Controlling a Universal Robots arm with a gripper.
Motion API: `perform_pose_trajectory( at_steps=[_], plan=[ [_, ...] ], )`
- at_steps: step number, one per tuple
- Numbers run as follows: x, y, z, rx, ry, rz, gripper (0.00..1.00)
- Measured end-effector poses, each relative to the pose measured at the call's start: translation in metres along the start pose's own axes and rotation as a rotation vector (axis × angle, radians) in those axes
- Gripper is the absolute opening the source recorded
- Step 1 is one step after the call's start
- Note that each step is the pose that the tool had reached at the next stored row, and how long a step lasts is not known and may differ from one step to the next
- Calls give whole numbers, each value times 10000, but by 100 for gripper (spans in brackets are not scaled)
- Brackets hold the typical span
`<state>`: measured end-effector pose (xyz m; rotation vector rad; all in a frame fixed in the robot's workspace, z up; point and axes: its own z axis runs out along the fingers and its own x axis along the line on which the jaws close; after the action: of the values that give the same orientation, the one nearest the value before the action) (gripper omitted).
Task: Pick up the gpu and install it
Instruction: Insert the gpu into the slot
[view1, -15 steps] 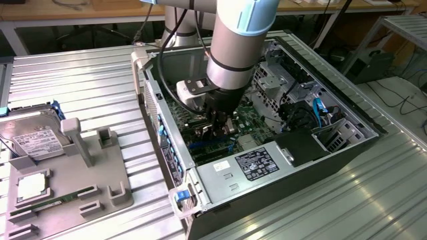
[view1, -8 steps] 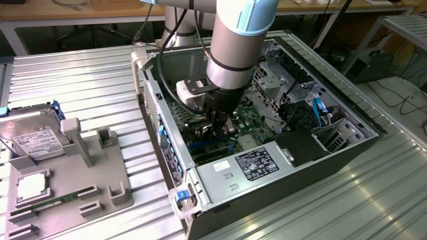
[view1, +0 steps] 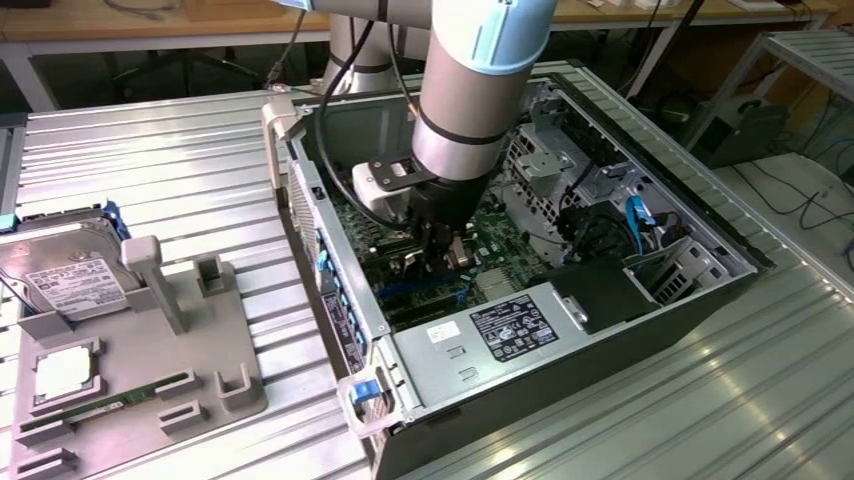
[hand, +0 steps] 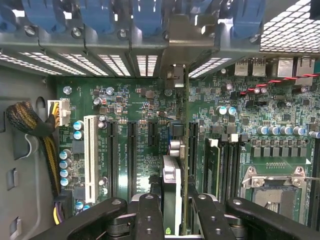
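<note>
Lower left of the exterior frame: grey tray with hard drive is sitting on the bench. Centre: tool, partly closed, is clamping the gpu, which is standing on edge at the motherboard slots inside the open computer case.

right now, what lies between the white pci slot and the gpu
In the wrist view, black expansion slots on the green motherboard lie side by side between the white pci slot and the gpu.
</note>
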<state>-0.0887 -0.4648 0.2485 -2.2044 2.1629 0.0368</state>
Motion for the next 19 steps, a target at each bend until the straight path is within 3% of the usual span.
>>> perform_pose_trajectory(
  at_steps=[8, 14, 19],
  plan=[
    [1, 1, 25, -4, 1, -39, 28],
    [-3, 18, -29, 72, -4, -43, 28],
    [3, 20, -32, 69, 2, -41, 28]
  ],
)
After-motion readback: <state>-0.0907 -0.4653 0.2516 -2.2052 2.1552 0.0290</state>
